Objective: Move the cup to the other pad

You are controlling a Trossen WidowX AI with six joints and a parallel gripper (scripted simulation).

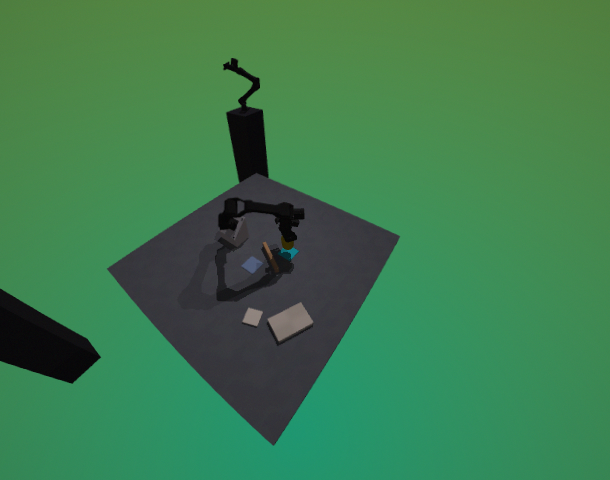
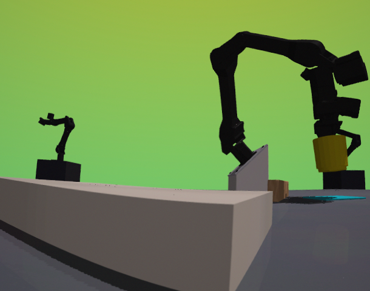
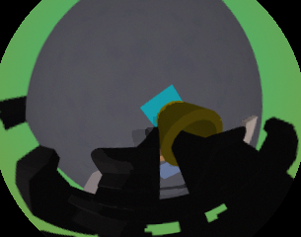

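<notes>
I see the yellow cup hanging upright in the air, above the cyan pad and not touching it. My gripper is clamped nearly closed on the cup's top, pointing straight down. The marbles inside I cannot make out. Beside the cyan pad stands a brown wooden block, with the pale blue pad beyond it on the dark desk.

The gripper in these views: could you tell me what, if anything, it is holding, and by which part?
The gripper is shut on the yellow cup, gripping it from above at its top rim, with the cup hanging upright above the teal pad.
</notes>
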